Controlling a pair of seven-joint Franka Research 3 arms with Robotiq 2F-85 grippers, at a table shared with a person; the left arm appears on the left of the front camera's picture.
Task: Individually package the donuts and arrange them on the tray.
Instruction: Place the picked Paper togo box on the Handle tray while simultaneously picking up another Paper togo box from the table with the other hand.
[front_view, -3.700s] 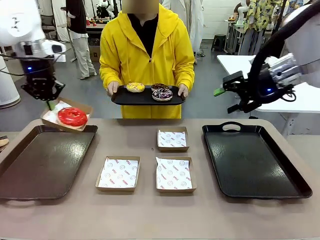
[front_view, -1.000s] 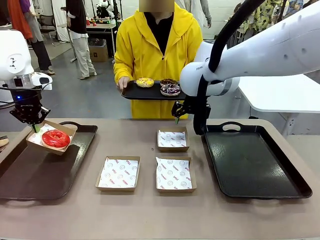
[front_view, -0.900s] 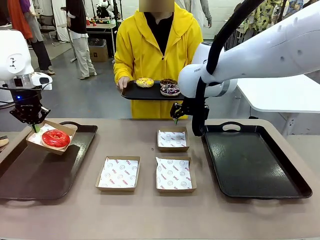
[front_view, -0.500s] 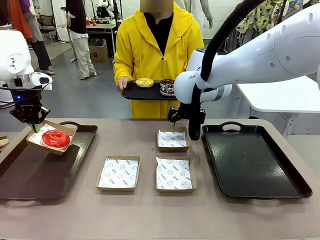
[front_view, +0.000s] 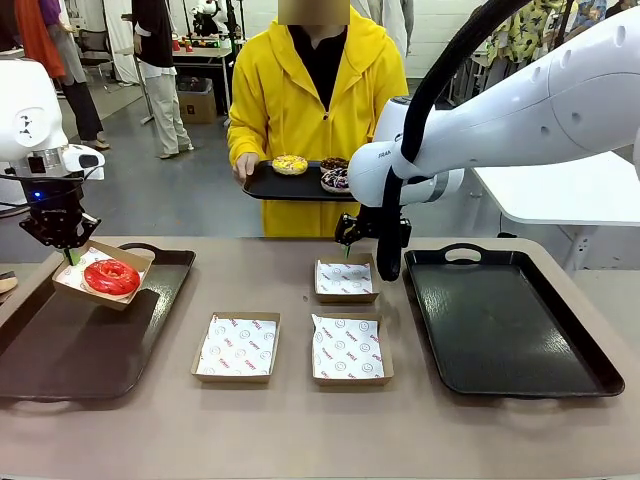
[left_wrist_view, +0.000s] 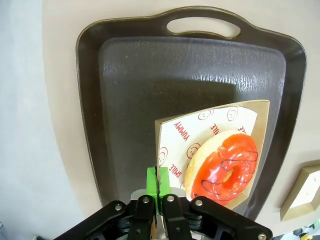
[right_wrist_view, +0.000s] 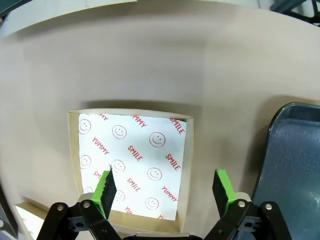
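The glossy red donut (front_view: 111, 276) (left_wrist_view: 223, 167) lies in a paper-lined cardboard box (front_view: 134, 259) (left_wrist_view: 176, 132) held tilted over the far end of the left tray (front_view: 60, 345) (left_wrist_view: 125, 95). My left gripper (front_view: 70, 253) (left_wrist_view: 158, 182) is shut on that box's edge. The person at the far side holds a small black tray (front_view: 268, 186) with the yellow sprinkled donut (front_view: 290, 164), the purple-swirled donut (front_view: 333, 179) and a chocolate one partly hidden behind it. My right gripper (front_view: 348, 243) (right_wrist_view: 164, 186) hangs open just above the far empty box (front_view: 346, 279) (right_wrist_view: 131, 160).
Two more empty lined boxes (front_view: 237, 346) (front_view: 348, 348) sit mid-table. A second black tray (front_view: 505, 320) (right_wrist_view: 290, 150) lies bare on the right, beside the right gripper.
The right arm swung in from the far right and came down leftward over the far box. The left gripper carried the boxed red donut lower and leftward over the left tray, then held still.
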